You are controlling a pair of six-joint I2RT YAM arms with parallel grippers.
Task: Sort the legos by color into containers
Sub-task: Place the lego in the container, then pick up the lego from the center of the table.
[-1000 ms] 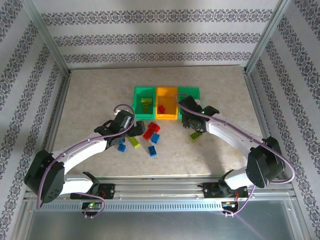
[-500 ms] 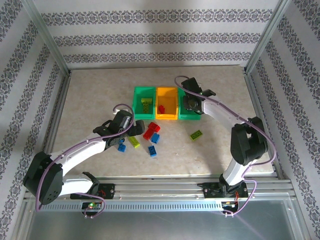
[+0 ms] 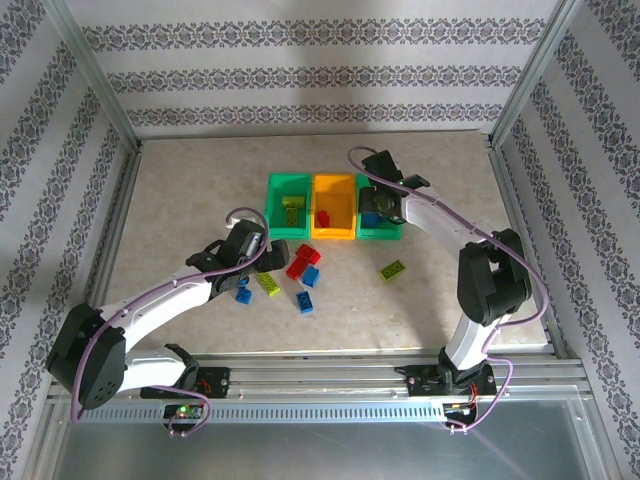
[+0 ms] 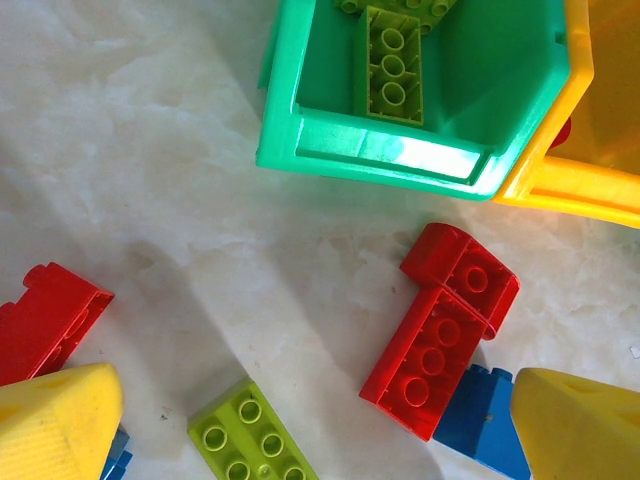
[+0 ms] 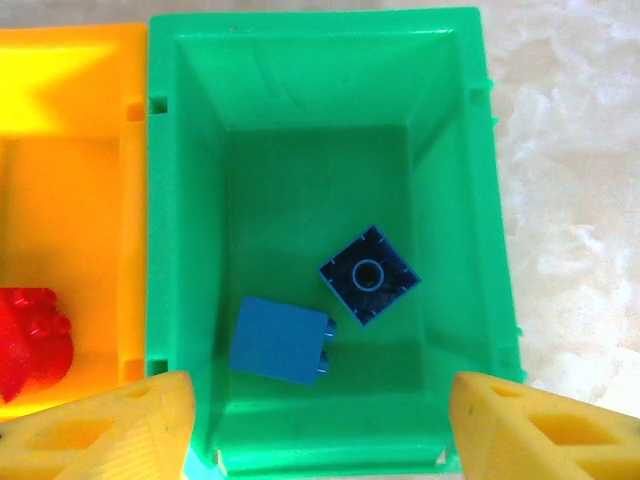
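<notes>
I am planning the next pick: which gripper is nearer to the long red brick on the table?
Left. The left gripper hovers right by the long red brick; the right gripper is farther off, over the right green bin.

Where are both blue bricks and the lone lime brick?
dark blue brick (image 5: 369, 275): right wrist view, centre ring.
light blue brick (image 5: 275, 341): right wrist view, flat face.
lone lime brick (image 3: 392, 269): top view, studded top.

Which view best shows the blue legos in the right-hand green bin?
Right wrist: it looks straight down into the green bin, both blue legos plain on its floor. In top external, the right gripper hangs over that bin, covering most of its inside.
</notes>
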